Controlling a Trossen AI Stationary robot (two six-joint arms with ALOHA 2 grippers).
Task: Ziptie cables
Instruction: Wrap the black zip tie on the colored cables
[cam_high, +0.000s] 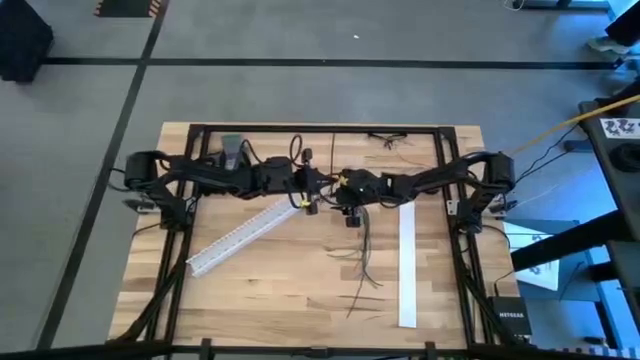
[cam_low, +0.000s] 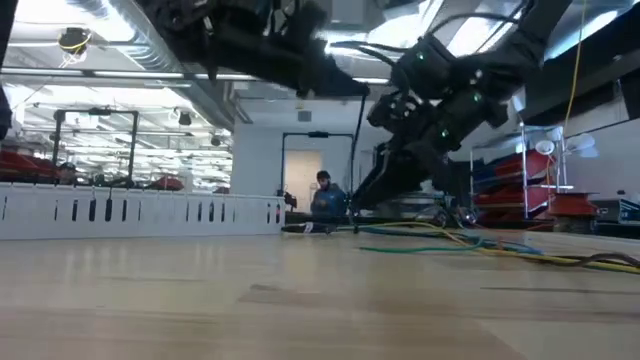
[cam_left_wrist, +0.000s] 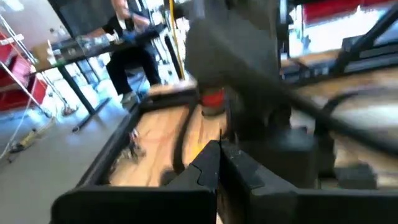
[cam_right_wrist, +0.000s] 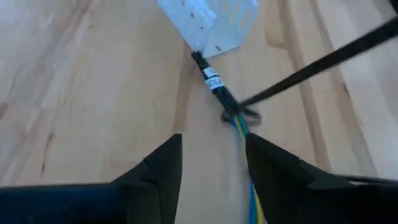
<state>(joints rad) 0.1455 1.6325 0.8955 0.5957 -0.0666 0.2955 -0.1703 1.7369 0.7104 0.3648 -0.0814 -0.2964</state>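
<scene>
Right claw (cam_right_wrist: 211, 168), fingers apart, straddles the bundled cables (cam_right_wrist: 217, 90) at table (cam_high: 300, 290) centre; left claw (cam_left_wrist: 217, 171), fingers together, at its nine o'clock.

The table (cam_high: 260, 290) is carrying everything but the tail of the black zip tie, which the left gripper is holding. Near its middle the cables (cam_high: 362, 262) are lying loosely, with one slotted strip (cam_high: 243, 233) slanting to their left and another strip (cam_high: 407, 265) lying straight to their right. Both grippers are meeting just behind the cables.

Grey floor (cam_high: 330, 90) w/ black tape lines, ceiling lights (cam_low: 150, 75), red shelving (cam_low: 520, 195).
</scene>
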